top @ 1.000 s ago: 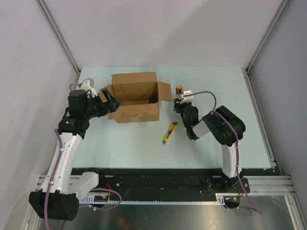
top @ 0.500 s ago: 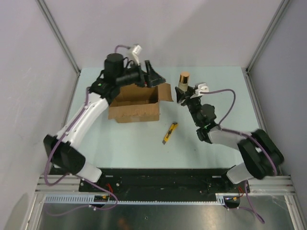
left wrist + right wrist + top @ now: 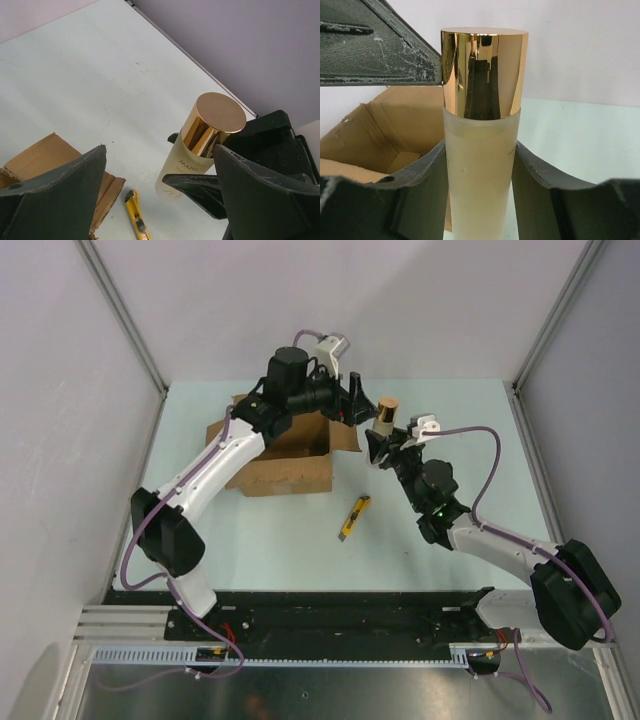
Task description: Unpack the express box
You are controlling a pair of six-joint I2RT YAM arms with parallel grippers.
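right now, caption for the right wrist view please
Right gripper holds a gold-capped bottle, open box behind it.

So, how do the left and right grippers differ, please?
The left gripper is wide open, its fingers near the gold cap of the bottle; the right gripper is shut on the bottle's frosted body. The left arm reaches over the express box; the right arm does not. Both meet at the bottle.

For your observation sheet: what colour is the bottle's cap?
The cap is shiny gold, clearest in the right wrist view.
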